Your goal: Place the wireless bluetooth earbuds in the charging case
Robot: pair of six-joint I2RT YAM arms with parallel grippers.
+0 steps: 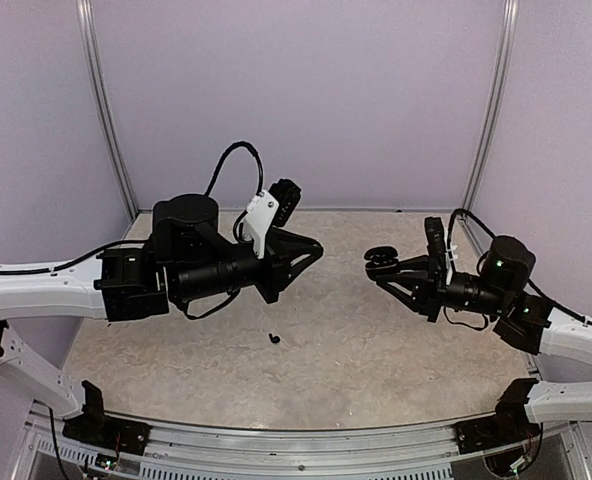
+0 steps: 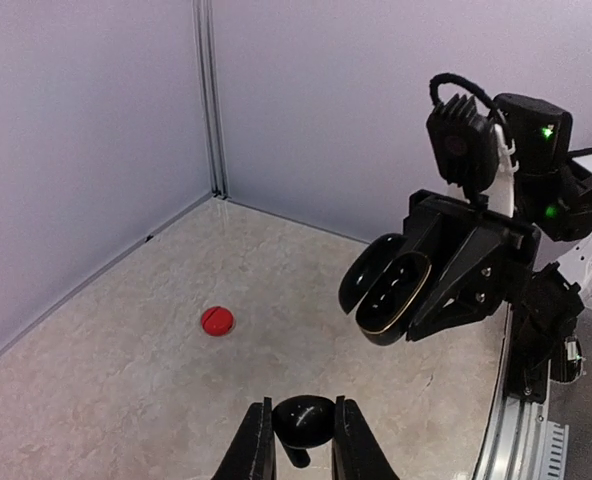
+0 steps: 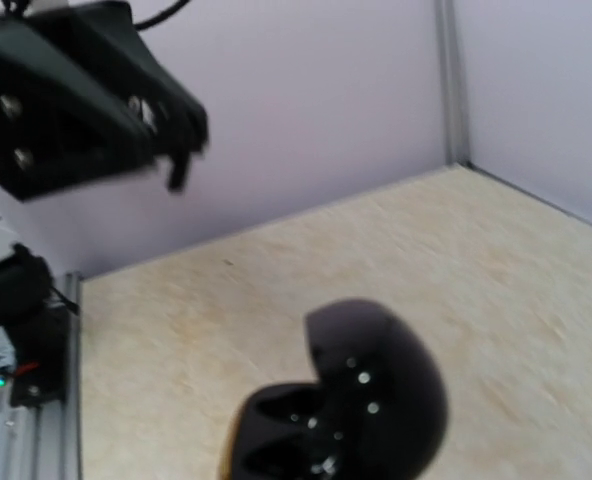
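My left gripper (image 2: 304, 432) is shut on a black earbud (image 2: 304, 420), stem pointing down, held above the table. In the top view this gripper (image 1: 314, 250) is at mid-table. My right gripper (image 1: 378, 262) is shut on the black charging case (image 2: 388, 290), held in the air with its lid open and its empty sockets facing my left gripper. The case fills the bottom of the right wrist view (image 3: 346, 410), where my own fingers are hidden. Another black earbud (image 1: 274, 338) lies on the table in front. A round red object (image 2: 217, 321) lies on the table further off.
The beige table (image 1: 396, 350) is walled by pale lilac panels at the back and sides. A metal rail (image 1: 306, 440) runs along the near edge. The left gripper shows blurred at the upper left of the right wrist view (image 3: 106, 100).
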